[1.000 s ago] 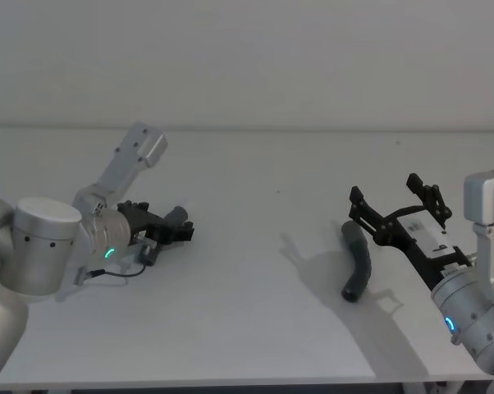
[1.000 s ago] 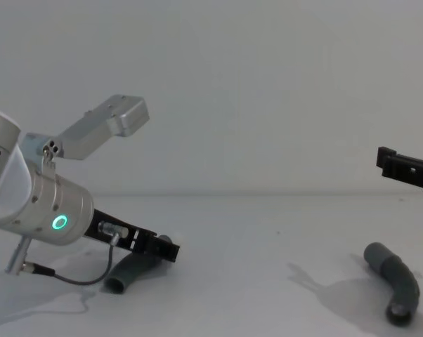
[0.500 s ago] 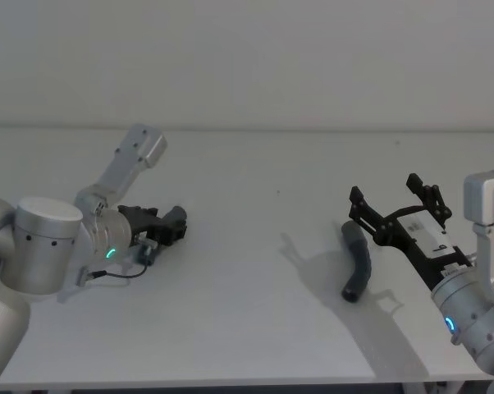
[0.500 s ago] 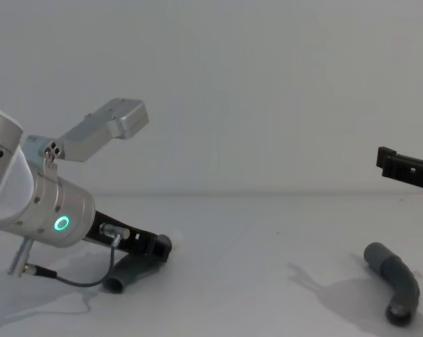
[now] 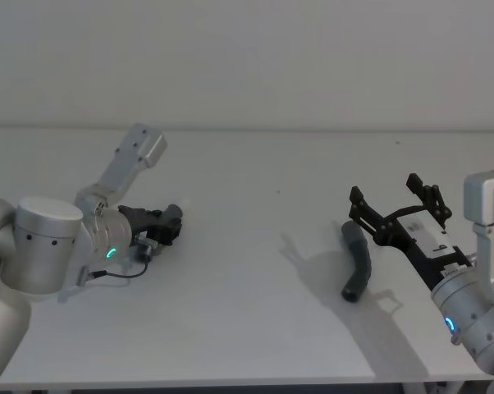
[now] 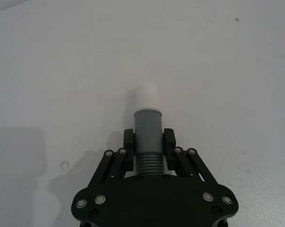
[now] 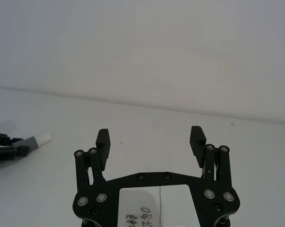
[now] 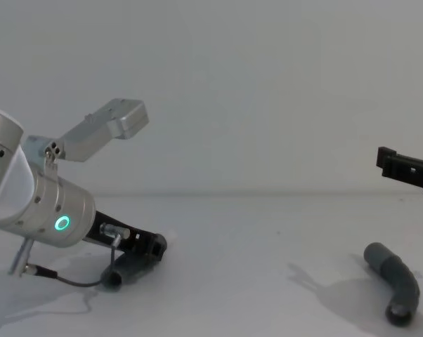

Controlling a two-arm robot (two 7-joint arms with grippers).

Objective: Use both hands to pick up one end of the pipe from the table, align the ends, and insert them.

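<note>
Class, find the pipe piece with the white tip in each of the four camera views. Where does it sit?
Head view: pipe piece, left of centre.
Left wrist view: centre, white tip pointing away from the camera.
Right wrist view: far left edge.
Chest view: lower left.
Shared landmark: the left gripper, its black fingers closed on either side of the piece.

Seemingly a lab test bench: plain white table (image 5: 255,205) against a blank wall (image 5: 247,57).

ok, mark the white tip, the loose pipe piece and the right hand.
white tip (image 6: 146,93), left wrist view, middle of the tip.
loose pipe piece (image 5: 363,259), head view, its bend.
right hand (image 7: 150,137), right wrist view, midway between fingertips.
</note>
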